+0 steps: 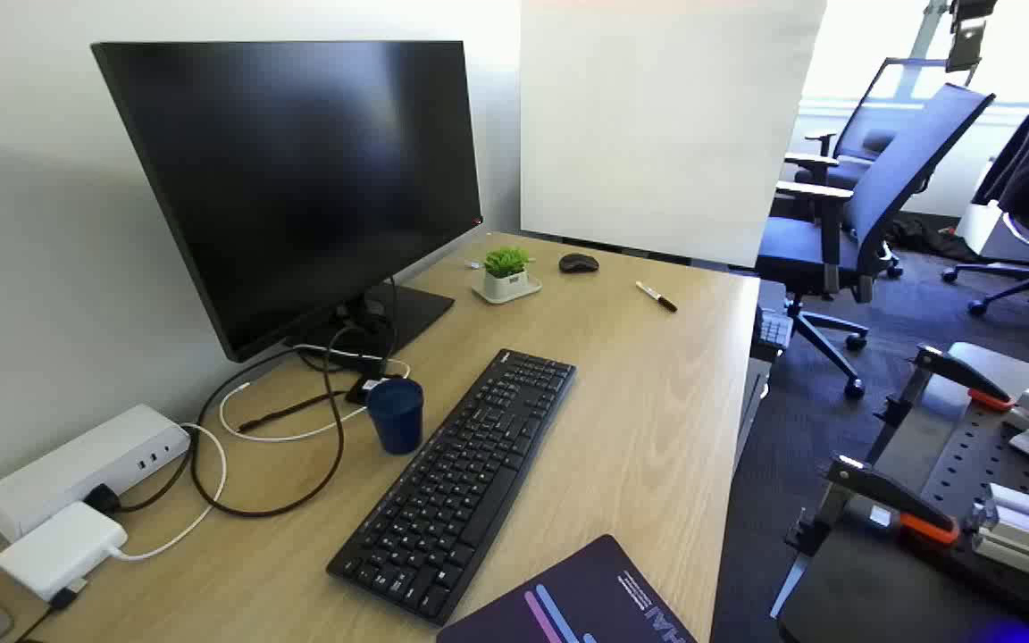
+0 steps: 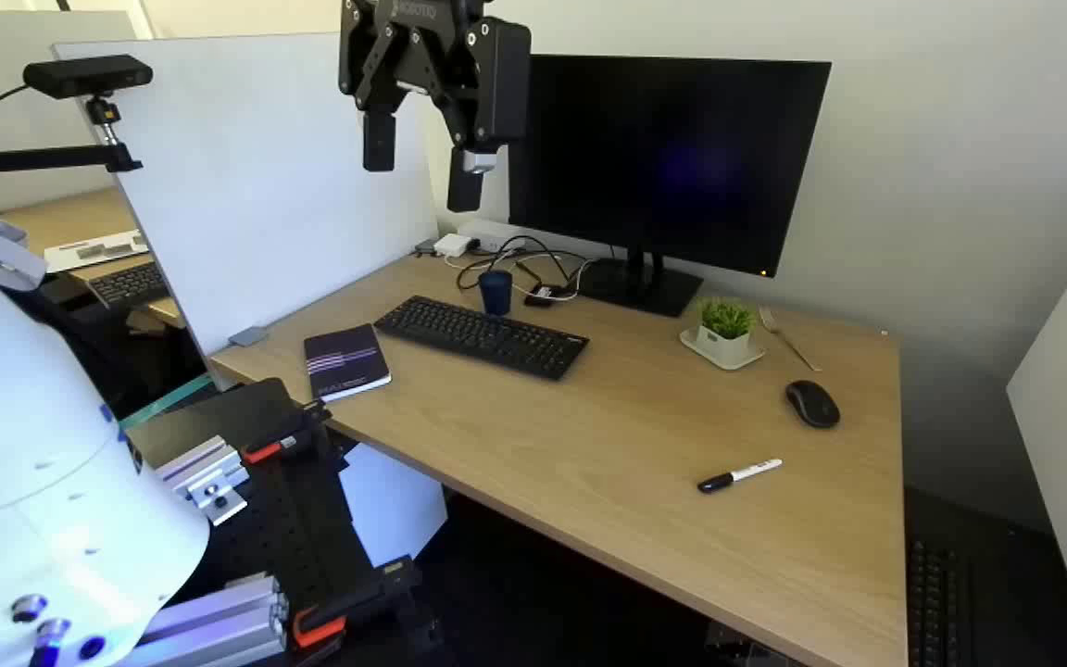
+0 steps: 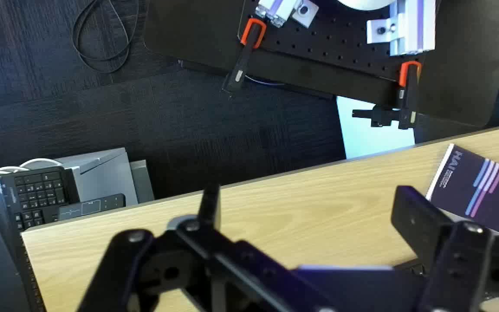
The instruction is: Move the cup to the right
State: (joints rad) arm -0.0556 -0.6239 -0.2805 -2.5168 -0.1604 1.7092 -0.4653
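Gripper [image 2: 421, 176] is empty, jaws apart. Cup [image 1: 397, 421] stands upright beside keyboard [image 1: 465, 482]; likely light, stiff, slightly slippery. Suggested hold: opposite side walls, below the rim.

"What do we see around the pale brown, wood-grained desk [image 1: 648, 402]?"

"We see a plain off-white wall [image 1: 23, 259] along one side and, in an exterior view, a large, flat white board [image 1: 657, 125] upright at the far end."

"And beyond the board?"

"We make out a blue, high-backed office chair [image 1: 912, 170] on dark, textured carpet [image 1: 934, 313], with a glaring white, pale-silled window [image 1: 1028, 45] behind it."
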